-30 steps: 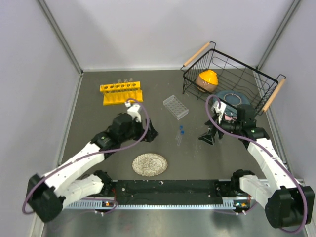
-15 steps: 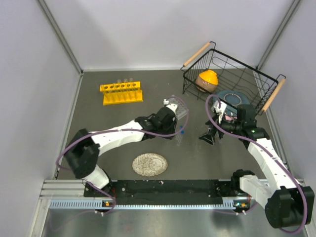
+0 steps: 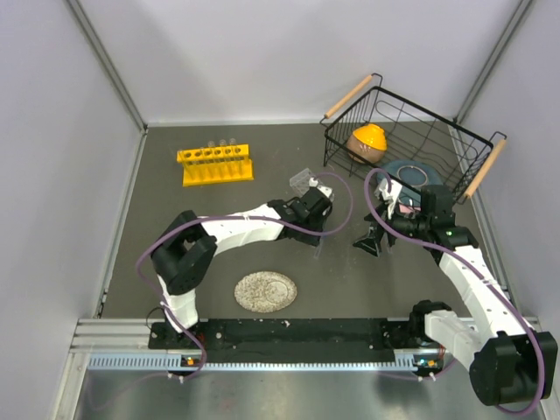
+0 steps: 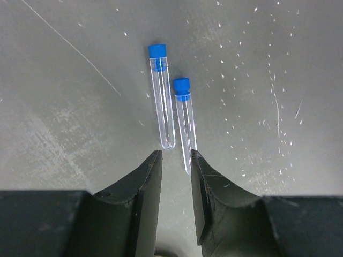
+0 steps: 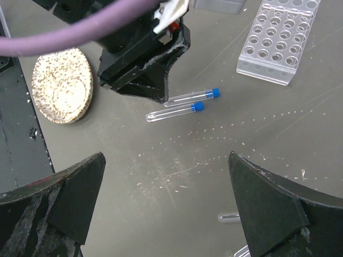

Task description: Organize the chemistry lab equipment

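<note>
Because the two blue-capped vials (image 4: 162,101) lie flat and side by side on the desk (image 3: 157,201), caps pointing the same way, the left arm reaches across the middle with its wrist turned down over them. The left pincer (image 4: 176,155) is released, its fingers only narrowly apart and gripping nothing. They sit just past the vials' closed ends, and the rounded tip of the nearer vial (image 4: 185,126) lies just beside one finger. That slim gap suits a single thin tube, so I judge the arm is lining up to take this vial alone and not both.

The right pincer (image 5: 165,156) is spread wide and holds nothing. It hangs over two more clear tubes on the desk to the side of the vials, well apart from them, probably to keep out of the left arm's way.

As for containers, the yellow tube rack (image 3: 214,164) stands at the far left with a few clear tubes upright along its back row; how many I cannot tell. The clear grid rack (image 5: 278,40) sits just beyond the vials, partly hidden under the left arm in the overhead view, and the holes that show look unfilled. It seems the likely home for the vials.

The wire basket (image 3: 455,131) at the far right holds an orange-topped round object and a bluish dish. The speckled plate (image 3: 265,291) lies near the arm bases.
</note>
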Tool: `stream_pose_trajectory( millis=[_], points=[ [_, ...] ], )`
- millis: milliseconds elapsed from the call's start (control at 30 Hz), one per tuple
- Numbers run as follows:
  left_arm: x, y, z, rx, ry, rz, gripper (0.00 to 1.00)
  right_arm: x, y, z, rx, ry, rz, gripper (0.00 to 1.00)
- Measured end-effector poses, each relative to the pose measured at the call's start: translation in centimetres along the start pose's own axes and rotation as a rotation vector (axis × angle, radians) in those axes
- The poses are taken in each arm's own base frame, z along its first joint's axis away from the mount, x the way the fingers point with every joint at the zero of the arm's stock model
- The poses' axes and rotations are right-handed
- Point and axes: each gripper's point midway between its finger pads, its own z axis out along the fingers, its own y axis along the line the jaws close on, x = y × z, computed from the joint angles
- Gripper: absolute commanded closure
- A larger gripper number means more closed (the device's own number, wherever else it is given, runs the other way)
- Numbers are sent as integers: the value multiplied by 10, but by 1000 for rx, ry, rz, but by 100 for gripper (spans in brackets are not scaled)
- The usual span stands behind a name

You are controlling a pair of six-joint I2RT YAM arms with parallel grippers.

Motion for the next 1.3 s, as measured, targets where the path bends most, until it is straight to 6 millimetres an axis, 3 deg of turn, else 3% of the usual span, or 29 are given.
stream_pose_trajectory(
  millis=[400, 1300],
  points=[
    [1, 0, 18, -22, 39, 29, 67, 0, 0, 0, 0, 0, 0, 1],
    [-7, 6, 19, -75, 40, 60, 67, 0, 0, 0, 0, 0, -2, 1]
  ],
)
